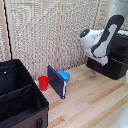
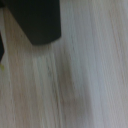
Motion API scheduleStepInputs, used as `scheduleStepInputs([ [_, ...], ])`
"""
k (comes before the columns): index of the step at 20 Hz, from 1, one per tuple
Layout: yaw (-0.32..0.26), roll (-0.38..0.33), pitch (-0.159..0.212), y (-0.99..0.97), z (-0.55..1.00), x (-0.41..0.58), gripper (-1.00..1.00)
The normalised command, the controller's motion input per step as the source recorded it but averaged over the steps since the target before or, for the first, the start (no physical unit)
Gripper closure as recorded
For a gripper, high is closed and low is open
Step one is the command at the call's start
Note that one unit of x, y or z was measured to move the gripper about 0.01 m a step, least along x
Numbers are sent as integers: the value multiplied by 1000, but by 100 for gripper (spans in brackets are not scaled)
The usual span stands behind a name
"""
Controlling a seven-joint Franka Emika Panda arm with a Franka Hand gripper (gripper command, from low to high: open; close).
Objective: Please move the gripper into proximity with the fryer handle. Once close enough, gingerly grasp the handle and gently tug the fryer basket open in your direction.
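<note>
Scanning from the exterior view's left, we meet a black fabric case [image 1: 20, 95] at the near edge, then a red cup [image 1: 43, 82], a dark upright board [image 1: 56, 81] and a blue bowl [image 1: 64, 76]. Open wooden surface [image 1: 95, 100] follows. Far right, the arm [image 1: 102, 40] overlaps the fryer basket [image 1: 111, 65]; its handle we cannot tell, nor whether the fingers are open or shut.

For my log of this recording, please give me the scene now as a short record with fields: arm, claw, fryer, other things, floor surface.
arm: white-and-grey, bent down in front of the fryer, at the exterior view's right
claw: low by the fryer's front; fingers not clear, open or shut cannot be told
fryer handle: hidden behind the arm
other things: red cup, blue bowl, dark flat board standing upright, black fabric case
surface: light wood
wrist view: wood and a blurred black body
</note>
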Motion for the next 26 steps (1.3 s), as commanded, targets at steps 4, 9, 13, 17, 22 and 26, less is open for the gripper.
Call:
scheduleStepInputs([
  [4,266,-93,-89,-403,-14,0,-100],
  [9,226,-55,-17,-506,0,-66,-100],
  [13,211,-28,14,-501,0,-95,-100],
  [17,-3,8,17,-207,0,1,100],
  [22,-25,3,14,17,17,54,100],
  [26,-17,10,64,33,186,51,100],
])
